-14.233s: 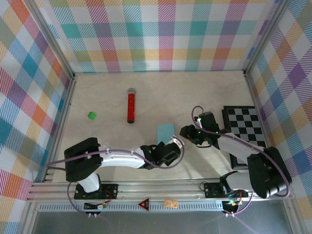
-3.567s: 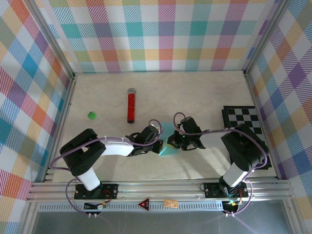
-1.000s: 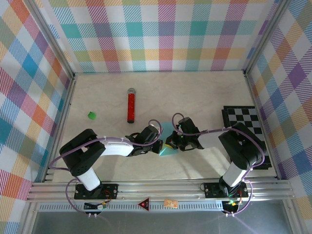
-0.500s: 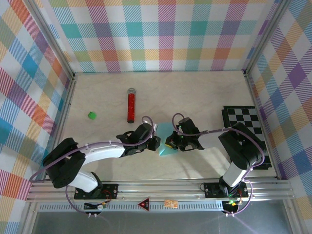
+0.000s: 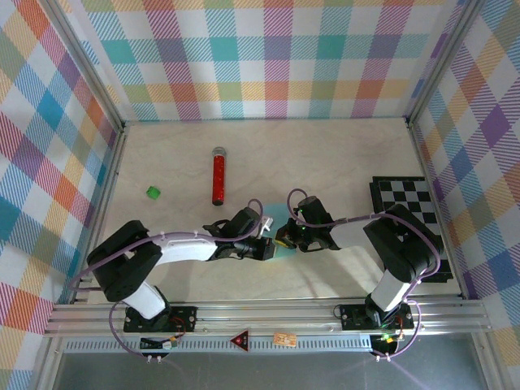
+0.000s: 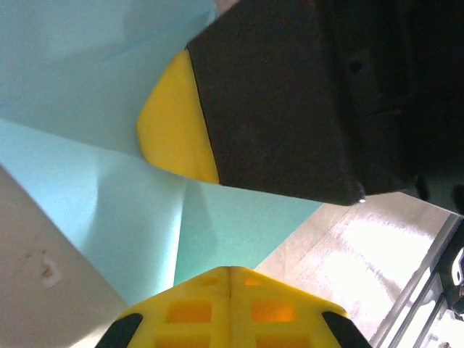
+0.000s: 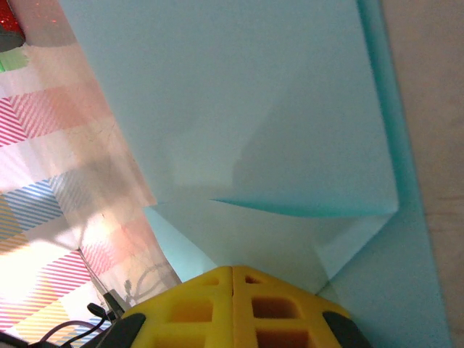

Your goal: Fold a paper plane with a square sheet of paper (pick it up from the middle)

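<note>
On the bench [image 5: 341, 154], between the arms, the square sheet of paper [image 7: 239, 109] sits partly folded. It looks light, limp and easily torn, best held near its middle crease. The left claw [image 6: 230, 270] and right claw [image 7: 232, 268] are both shut beside it.

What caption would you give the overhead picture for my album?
Both closed, left fingers and right fingers meet at the partly folded cyan sheet; red tube, checkered board beside.
</note>
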You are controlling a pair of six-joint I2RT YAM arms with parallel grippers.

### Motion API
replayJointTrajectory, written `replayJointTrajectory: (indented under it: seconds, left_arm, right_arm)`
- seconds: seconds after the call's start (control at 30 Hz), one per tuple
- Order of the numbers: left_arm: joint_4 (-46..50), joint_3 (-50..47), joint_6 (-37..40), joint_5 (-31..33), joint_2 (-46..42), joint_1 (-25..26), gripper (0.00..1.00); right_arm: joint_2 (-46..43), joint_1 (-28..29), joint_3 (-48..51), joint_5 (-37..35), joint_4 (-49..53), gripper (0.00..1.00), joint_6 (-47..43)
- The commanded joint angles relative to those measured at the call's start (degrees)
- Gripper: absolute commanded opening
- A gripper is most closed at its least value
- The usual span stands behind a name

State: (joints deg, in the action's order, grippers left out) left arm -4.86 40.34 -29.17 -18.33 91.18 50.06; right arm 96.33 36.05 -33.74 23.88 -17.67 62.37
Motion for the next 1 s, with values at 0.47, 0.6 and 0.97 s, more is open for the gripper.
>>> replayJointTrajectory:
  seconds: [0.47,0.6,0.97]
  left_arm:
    - [-5.78,1.98,-3.89,-7.73,5.68,-3.36,0.05]
    - [-5.33,1.76,-4.05,-7.38,6.63,-3.45,0.05]
    - [-4.98,-0.73,-4.84,-7.86,6.32,-3.4,0.05]
  right_arm:
    - [2.16,0.02,1.97,-4.63,6.95,0.0,-0.85]
    - [2.1,-0.01,2.0,-4.63,7.1,0.0,-1.05]
    - [2.15,-0.35,2.1,-4.72,7.39,0.0,-1.46]
